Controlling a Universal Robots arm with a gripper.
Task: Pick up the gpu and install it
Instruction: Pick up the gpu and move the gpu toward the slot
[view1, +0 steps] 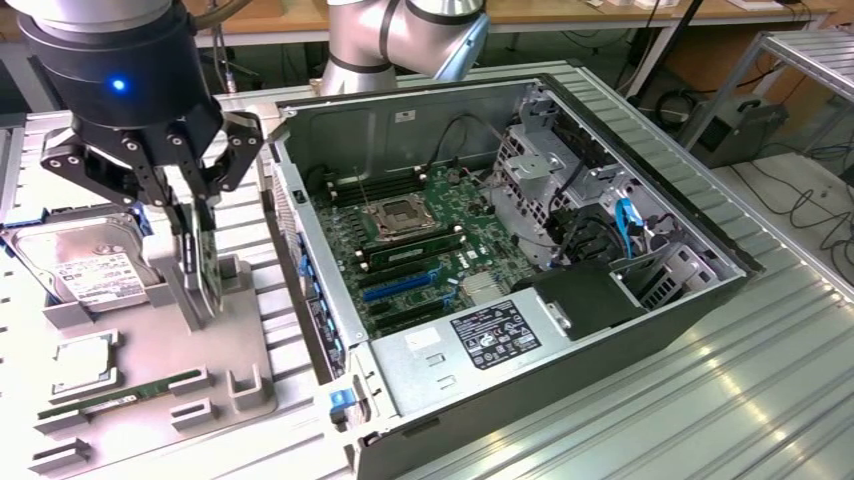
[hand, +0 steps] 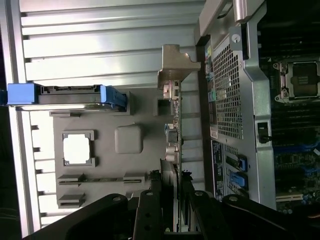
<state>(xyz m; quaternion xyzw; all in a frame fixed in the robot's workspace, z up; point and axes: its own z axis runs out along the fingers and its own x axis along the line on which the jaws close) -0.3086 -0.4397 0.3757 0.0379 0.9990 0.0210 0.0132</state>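
Nearest the wrist camera, the gripper (hand: 170, 189) is clenched on the gpu (view1: 200, 270). Its two black fingers press on opposite faces of the card near its upper edge. The card stands on edge, roughly upright, in or just above its slot on the grey tray (view1: 254, 350), beside the hard drive (view1: 80, 265). It sits outside the open computer case (view1: 310, 250). Whether its lower edge is free of the tray cannot be determined. Judged hazards: the grip covers only a narrow strip of a thin card, so the card could pivot or slip between the fingers. The silvery bracket (hand: 172, 75) could snag on the tray's holder or on the rear wall of the case. A tilted card would likely miss the blue slots (view1: 400, 287) and scrape the motherboard (view1: 441, 255).
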